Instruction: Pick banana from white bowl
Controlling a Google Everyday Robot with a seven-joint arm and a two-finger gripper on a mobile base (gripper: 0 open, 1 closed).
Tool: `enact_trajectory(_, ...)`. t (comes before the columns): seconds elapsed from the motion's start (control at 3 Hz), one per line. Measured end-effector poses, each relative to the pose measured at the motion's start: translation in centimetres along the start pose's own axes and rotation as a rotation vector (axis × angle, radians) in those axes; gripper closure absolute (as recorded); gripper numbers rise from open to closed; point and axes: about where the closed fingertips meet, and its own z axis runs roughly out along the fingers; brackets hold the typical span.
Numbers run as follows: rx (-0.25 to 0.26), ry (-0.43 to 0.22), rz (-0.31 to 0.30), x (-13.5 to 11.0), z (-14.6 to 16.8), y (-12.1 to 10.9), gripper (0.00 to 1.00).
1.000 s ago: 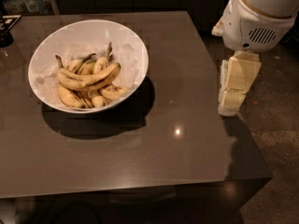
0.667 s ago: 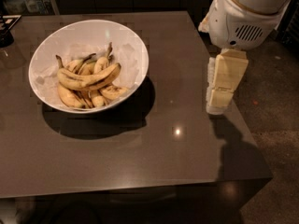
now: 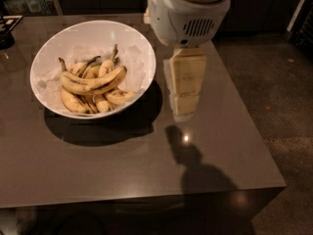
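Note:
The white bowl (image 3: 56, 48) stands on the left part of a dark table and holds several yellow bananas. The banana (image 3: 93, 82), the longest and curved, lies across the top of the pile with its dark stem at the left. My gripper (image 3: 185, 104) hangs from the white arm housing just right of the bowl's rim, above the table, its cream fingers pointing down. It holds nothing that I can see and does not touch the bowl or the bananas.
The dark table (image 3: 122, 170) ends at its front edge and right edge, with grey floor (image 3: 274, 82) beyond. A dark object (image 3: 6, 31) sits at the far left edge. The arm's shadow falls on the table in front of the gripper.
The arm and gripper have moved left, from the table's right edge to just beside the bowl. The bowl and bananas have not moved.

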Motion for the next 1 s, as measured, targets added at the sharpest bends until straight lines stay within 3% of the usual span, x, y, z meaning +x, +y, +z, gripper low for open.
enact_trajectory(0.67,0.066,-0.008,0.001,-1.6,-1.3,-0.1,0.0)
enact_trajectory(1.0,0.093,0.016,0.006,-4.0,0.0,-2.0,0.0)
